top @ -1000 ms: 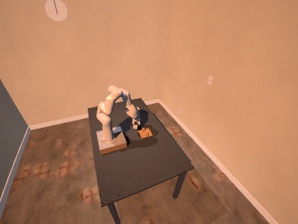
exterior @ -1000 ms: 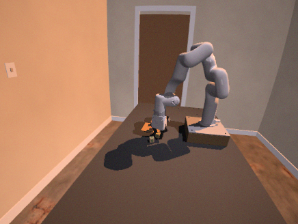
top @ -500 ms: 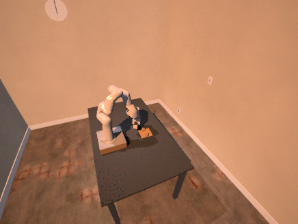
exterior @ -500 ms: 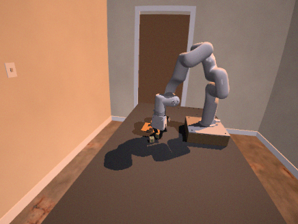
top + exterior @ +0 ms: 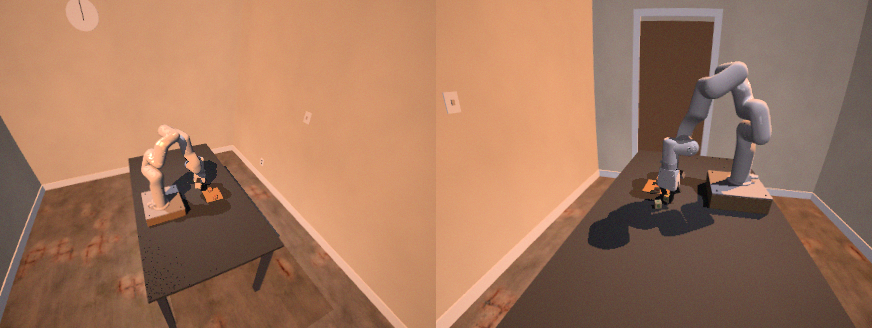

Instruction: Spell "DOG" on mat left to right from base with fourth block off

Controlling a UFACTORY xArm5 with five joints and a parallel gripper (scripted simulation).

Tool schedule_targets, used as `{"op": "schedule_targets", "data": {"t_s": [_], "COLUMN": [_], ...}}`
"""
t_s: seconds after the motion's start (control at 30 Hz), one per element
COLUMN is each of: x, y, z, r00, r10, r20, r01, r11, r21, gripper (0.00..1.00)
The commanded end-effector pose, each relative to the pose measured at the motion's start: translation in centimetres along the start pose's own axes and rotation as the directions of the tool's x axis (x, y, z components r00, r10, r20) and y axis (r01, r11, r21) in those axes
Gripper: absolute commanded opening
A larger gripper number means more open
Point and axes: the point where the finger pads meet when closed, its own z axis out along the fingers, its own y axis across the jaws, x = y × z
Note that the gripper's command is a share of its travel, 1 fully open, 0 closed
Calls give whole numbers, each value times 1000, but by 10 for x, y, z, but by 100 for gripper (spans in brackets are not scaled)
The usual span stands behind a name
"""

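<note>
1. Arm (image 5: 716, 85): arched from its wooden base block (image 5: 741, 199) down to the dark table (image 5: 676, 270)
2. Gripper (image 5: 665, 198): low at the near edge of the mat, fingers closed on a small tan block (image 5: 666, 198); its letter is too small to read
3. Second block (image 5: 657, 204): on the table just beside the gripper, off the mat
4. Orange mat (image 5: 213, 194): flat on the table, beside the base; other blocks on it cannot be made out

The mat (image 5: 214, 195) lies on the table (image 5: 220, 245), beside the arm's base (image 5: 172, 215). The pincer (image 5: 665, 196) stands at the mat's edge, closed on a block (image 5: 666, 198); another block (image 5: 657, 204) lies just beside it.
</note>
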Motion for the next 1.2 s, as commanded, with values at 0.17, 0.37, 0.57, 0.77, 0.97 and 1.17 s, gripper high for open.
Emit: {"op": "schedule_targets", "data": {"t_s": [0.17,0.37,0.57,0.77,0.97,1.17], "x": [-1,-1,-1,-1,-2,-2], "y": [-1,-1,-1,0,0,0], "z": [-1,-4,-34,-64,-96,-100], "r00": [1000,1000,1000,1000,1000,1000], "r10": [0,0,0,0,0,0], "r20": [2,2,2,2,2,2], "r01": [0,0,0,0,0,0], "r11": [1000,1000,1000,1000,1000,1000], "r21": [2,2,2,2,2,2], "gripper": [27,27,27,27,27,27]}}
